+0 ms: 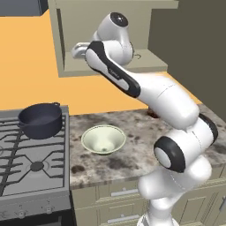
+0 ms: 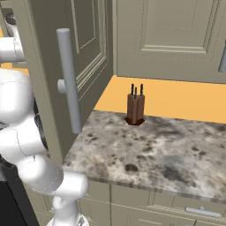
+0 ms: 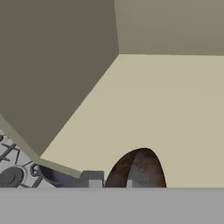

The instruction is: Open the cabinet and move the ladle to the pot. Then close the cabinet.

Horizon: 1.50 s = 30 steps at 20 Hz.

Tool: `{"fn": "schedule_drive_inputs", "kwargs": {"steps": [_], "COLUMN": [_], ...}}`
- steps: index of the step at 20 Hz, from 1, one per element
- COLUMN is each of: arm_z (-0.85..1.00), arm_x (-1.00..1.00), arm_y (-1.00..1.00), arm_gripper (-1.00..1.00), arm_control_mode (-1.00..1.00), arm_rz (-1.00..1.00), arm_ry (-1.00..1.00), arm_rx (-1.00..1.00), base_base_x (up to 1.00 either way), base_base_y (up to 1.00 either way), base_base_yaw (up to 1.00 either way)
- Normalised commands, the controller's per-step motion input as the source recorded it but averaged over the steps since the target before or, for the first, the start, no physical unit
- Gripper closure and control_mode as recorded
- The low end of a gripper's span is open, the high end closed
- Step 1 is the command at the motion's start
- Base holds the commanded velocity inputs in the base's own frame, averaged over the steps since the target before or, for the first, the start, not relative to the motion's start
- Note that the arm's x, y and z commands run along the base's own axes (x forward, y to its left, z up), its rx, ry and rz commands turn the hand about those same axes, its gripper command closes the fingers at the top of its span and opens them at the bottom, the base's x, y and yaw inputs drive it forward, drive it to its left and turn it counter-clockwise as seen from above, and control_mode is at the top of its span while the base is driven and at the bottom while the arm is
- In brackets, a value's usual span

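**Arm inside the open cabinet**

Left base view: one pot [image 1: 40,119] sits on the stove [image 1: 31,163], one bowl [image 1: 103,139] on the counter [image 1: 132,132]; the arm reaches into the open cabinet [image 1: 62,48].

Right base view: two cabinet doors [image 2: 75,53], one knife block [image 2: 135,109].

Hand view: the clenched gripper [image 3: 111,184] sits over the ladle [image 3: 138,168] on the cabinet shelf; whether it grasps the ladle is unclear.

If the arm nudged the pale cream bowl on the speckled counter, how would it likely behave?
The pale cream bowl flares wide from what looks like a narrow base, so a push at the rim might rock or tip it. It sits empty, so it would probably slide easily on the speckled stone counter. It looks rigid, perhaps ceramic, possibly chippable.
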Motion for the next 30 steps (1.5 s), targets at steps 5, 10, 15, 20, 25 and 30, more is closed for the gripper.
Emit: {"fn": "schedule_drive_inputs", "kwargs": {"steps": [5, 10, 15, 20, 25, 30], "arm_z": [0.0, 0.11, 0.11, 0.0, 0.0, 0.0], "arm_x": [-1.0, -1.0, -0.84, -0.42, -0.17, -0.07], "arm_y": [-0.24, -0.14, -0.36, -0.61, -0.48, -0.06], "arm_gripper": [1.0, 1.0, 1.0, 1.0, 1.0, 1.0], "arm_control_mode": [-1.0, -1.0, -1.0, -1.0, -1.0, 1.0], "arm_rz": [-0.04, -0.05, -0.08, -0.09, -0.03, 0.0], "arm_ry": [-0.01, 0.0, 0.01, 0.05, 0.06, 0.01], "arm_rx": [0.09, 0.02, -0.03, -0.1, -0.06, 0.0], "base_base_x": [0.0, 0.0, 0.0, 0.0, 0.0, -0.74], "base_base_y": [0.0, 0.0, 0.0, 0.0, 0.0, 0.03], "base_base_yaw": [0.0, 0.0, 0.0, 0.0, 0.0, -0.01]}}
